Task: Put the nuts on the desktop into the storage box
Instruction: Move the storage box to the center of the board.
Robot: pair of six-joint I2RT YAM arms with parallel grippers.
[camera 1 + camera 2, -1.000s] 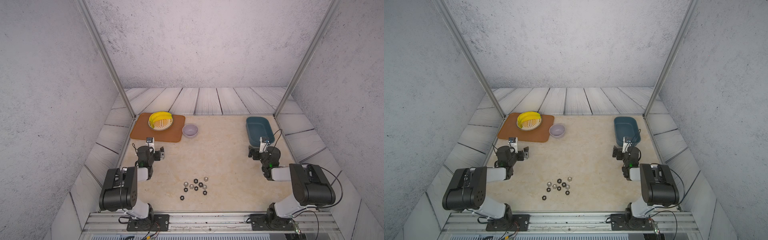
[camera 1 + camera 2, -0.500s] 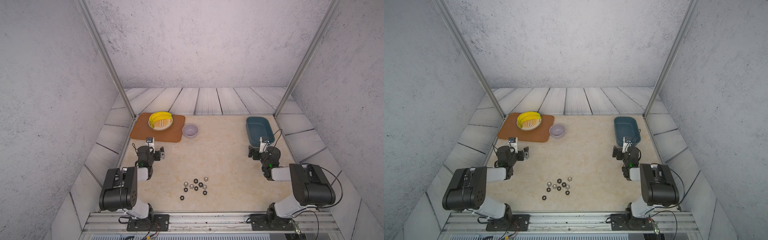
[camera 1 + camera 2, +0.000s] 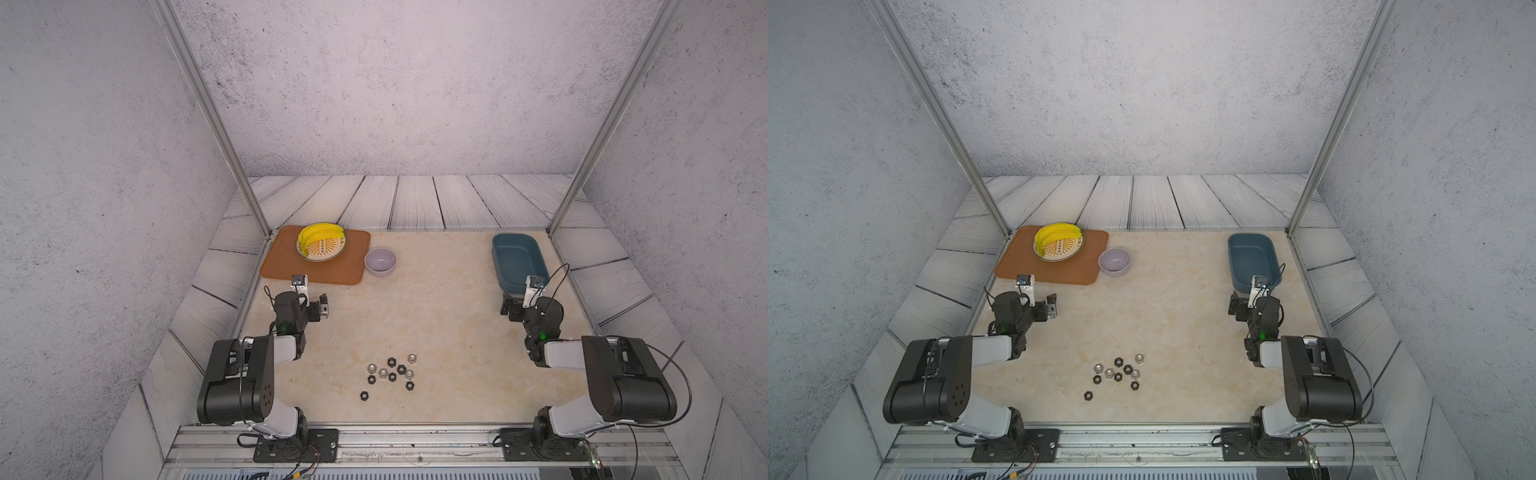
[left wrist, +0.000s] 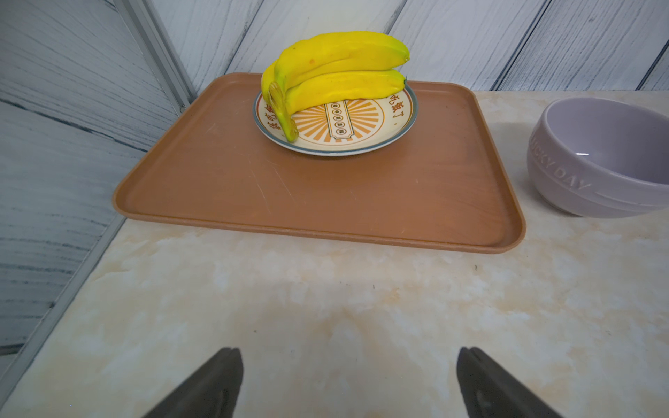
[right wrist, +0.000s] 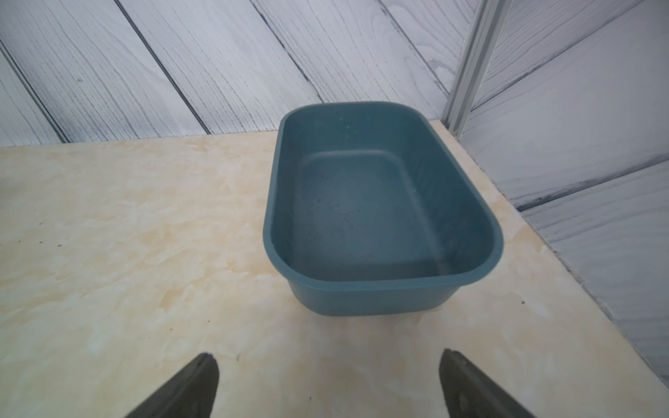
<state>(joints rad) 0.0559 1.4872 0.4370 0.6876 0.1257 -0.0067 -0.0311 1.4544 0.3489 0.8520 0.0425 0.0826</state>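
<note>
Left gripper (image 4: 348,354), right gripper (image 5: 327,356) both released; nuts (image 3: 392,377) clustered on desktop (image 3: 415,316) (storage box (image 5: 362,300) near right gripper).

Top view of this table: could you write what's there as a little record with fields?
nuts: about ten, black and silver, clustered on the desktop near the front edge
storage box: empty, far right corner
left gripper: open, holding nothing
right gripper: open, facing the storage box
other: bananas on plate on tray; bowl beside it
</note>
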